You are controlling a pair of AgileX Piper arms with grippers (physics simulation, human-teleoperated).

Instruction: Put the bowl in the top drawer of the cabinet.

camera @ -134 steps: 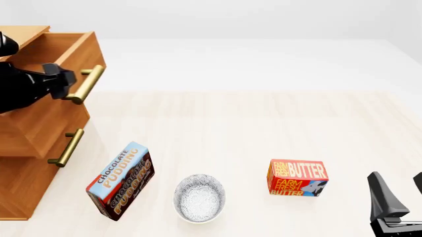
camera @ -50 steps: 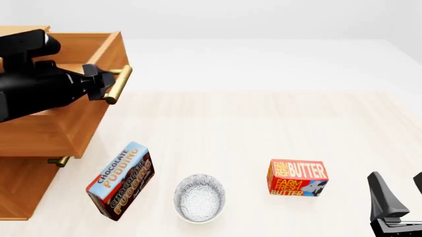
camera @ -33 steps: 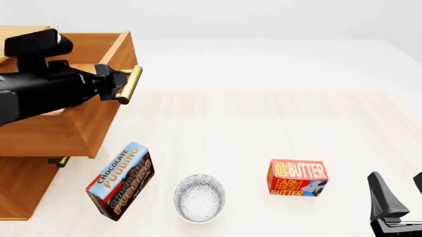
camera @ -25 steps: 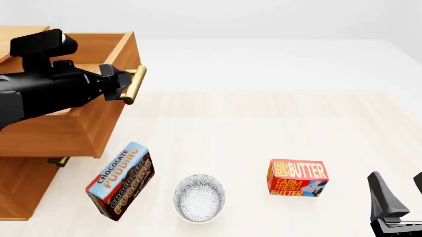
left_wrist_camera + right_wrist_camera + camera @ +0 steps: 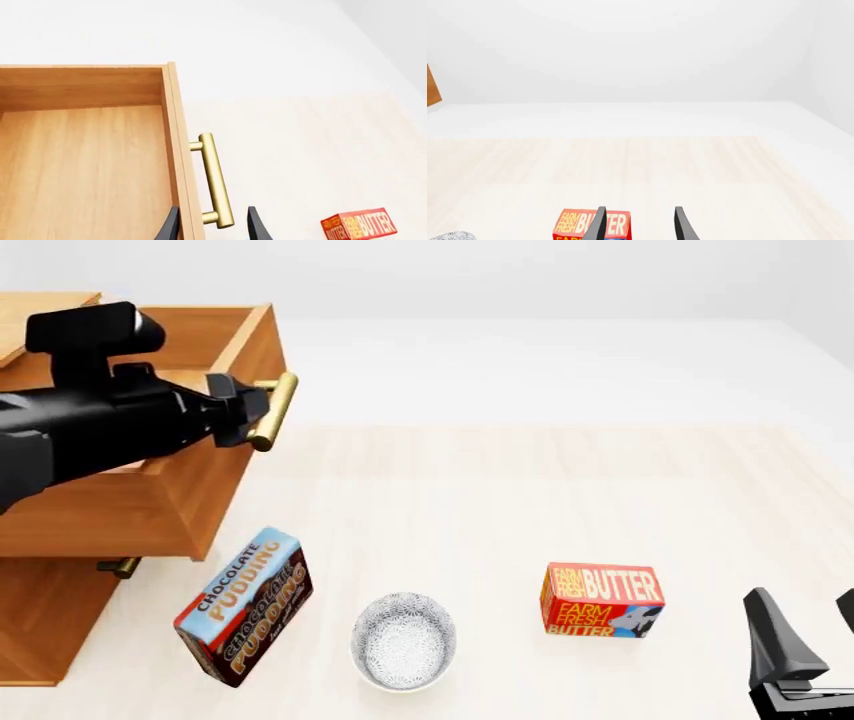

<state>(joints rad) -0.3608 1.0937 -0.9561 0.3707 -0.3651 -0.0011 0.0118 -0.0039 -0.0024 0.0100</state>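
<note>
With the top drawer (image 5: 147, 490) pulled out, left jaws (image 5: 208, 229) are spread astride its brass handle (image 5: 215, 186). Bowl (image 5: 403, 640) sits ungrasped on the worktop (image 5: 534, 490) at 6 o'clock; right jaws (image 5: 638, 225) are parked spread, empty.

Two food boxes on a pale wood-grain table (image 5: 534, 490)

A red and yellow butter box (image 5: 602, 600) stands lower right of centre; a brown and blue chocolate pudding box (image 5: 244, 606) sits lower left, apparently tilted, well apart from it.
</note>
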